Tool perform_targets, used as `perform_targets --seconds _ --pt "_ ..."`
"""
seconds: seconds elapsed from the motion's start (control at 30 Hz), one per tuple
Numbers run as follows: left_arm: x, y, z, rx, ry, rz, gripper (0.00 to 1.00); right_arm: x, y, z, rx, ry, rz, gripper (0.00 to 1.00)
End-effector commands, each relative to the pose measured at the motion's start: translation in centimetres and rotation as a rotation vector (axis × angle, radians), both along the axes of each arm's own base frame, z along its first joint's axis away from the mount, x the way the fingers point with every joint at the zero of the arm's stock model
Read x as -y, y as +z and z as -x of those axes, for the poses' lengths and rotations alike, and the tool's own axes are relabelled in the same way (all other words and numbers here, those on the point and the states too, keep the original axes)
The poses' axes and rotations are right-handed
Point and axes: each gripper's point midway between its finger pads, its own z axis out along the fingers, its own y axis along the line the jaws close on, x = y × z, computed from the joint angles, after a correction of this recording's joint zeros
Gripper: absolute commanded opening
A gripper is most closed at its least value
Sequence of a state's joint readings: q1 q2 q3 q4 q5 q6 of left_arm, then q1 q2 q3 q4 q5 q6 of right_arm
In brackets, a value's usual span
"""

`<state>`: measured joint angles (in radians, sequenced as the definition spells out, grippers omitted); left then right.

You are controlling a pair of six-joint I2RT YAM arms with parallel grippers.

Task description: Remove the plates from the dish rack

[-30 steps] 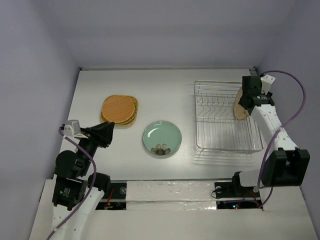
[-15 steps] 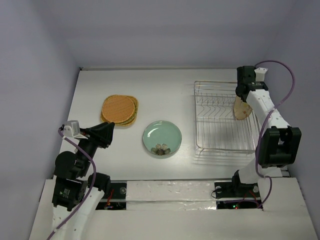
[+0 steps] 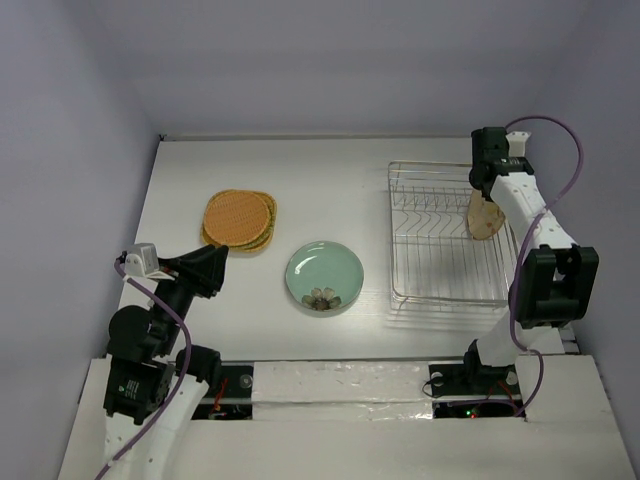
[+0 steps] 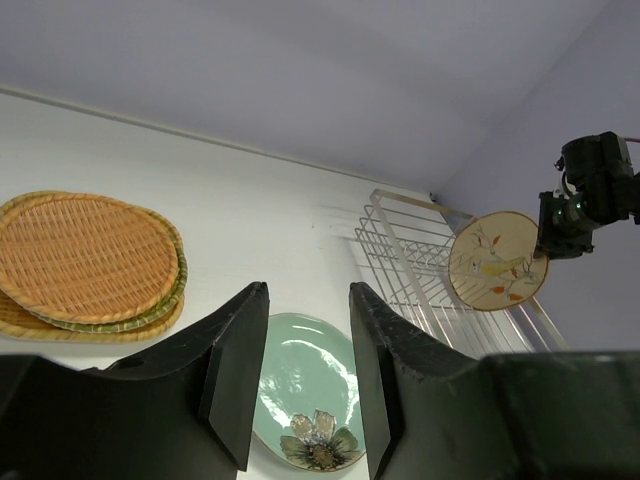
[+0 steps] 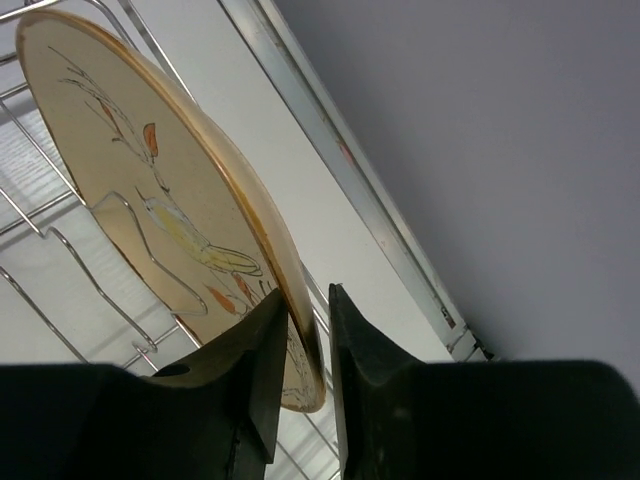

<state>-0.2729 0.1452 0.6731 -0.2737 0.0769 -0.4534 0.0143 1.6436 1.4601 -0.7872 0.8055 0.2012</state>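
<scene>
The dish rack (image 3: 440, 262) stands at the right, and its wire rim (image 5: 330, 140) also shows in the right wrist view. One beige floral plate (image 3: 487, 222) (image 5: 140, 190) stands upright in its far right slots. My right gripper (image 3: 484, 192) (image 5: 308, 295) reaches down from the back, shut on that plate's upper rim, one finger on each face. The pale green flower plate (image 3: 324, 275) (image 4: 305, 385) lies flat mid-table. A stack of woven orange plates (image 3: 238, 220) (image 4: 85, 260) lies at the left. My left gripper (image 3: 222, 262) (image 4: 308, 288) hovers open near the front left, holding nothing.
White walls close in the table at the back and both sides. The rack's back corner sits close to the right wall (image 3: 560, 110). Both arm bases and purple cables occupy the near edge.
My right arm swung from the rack's right side to its back edge, and its jaws narrowed around the beige plate's rim. The left arm barely moved.
</scene>
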Motion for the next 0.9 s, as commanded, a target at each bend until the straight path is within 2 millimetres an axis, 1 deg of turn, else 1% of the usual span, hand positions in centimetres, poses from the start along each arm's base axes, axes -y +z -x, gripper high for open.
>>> perform_targets --seconds 0.0,0.03,0.07,0.13,0.17,0.3,0.33,0.4,0.53,0.73,0.77,0.83,0.87 --pt "-0.2 1.2 0.2 0.056 0.007 0.007 0.35 0.5 2.9 -0.6 0.036 0.006 0.038 0.26" --pt "-0.3 1.2 0.2 0.056 0.01 0.007 0.35 0.5 3.0 -0.7 0.032 0.013 0.043 0.22" --pt "-0.3 1.2 0.2 0.056 0.011 0.007 0.35 0.6 3.2 -0.7 0.03 0.016 0.045 0.13" --pt "-0.3 1.2 0.2 0.056 0.011 0.007 0.35 0.6 3.8 -0.7 0.035 0.012 0.046 0.03" --pt "-0.3 1.2 0.2 0.054 0.01 0.008 0.35 0.6 4.1 -0.7 0.038 0.01 0.048 0.0" --pt "-0.2 1.1 0.1 0.053 0.007 0.006 0.35 1.0 6.0 -0.2 0.075 0.01 0.077 0.0" --pt "-0.2 1.2 0.1 0.055 0.007 0.006 0.35 0.9 6.8 0.0 0.101 0.017 0.075 0.0" --pt "-0.2 1.2 0.2 0.055 0.007 0.01 0.35 0.8 7.1 0.1 0.118 0.034 0.068 0.0" --pt "-0.3 1.3 0.3 0.061 0.012 0.012 0.35 0.6 8.9 0.6 0.165 0.05 0.064 0.0" --pt "-0.3 1.3 0.3 0.061 0.013 0.016 0.35 -0.4 12.4 1.1 0.226 0.08 0.095 0.0" --pt "-0.3 1.3 0.3 0.062 0.012 0.017 0.35 -0.3 12.7 1.3 0.229 0.073 0.104 0.0" --pt "-0.3 1.3 0.3 0.062 0.012 0.017 0.35 -0.2 14.3 1.8 0.256 0.056 0.131 0.0" --pt "-0.3 1.2 0.3 0.061 0.009 0.017 0.35 -0.6 14.9 1.9 0.265 0.058 0.138 0.0"
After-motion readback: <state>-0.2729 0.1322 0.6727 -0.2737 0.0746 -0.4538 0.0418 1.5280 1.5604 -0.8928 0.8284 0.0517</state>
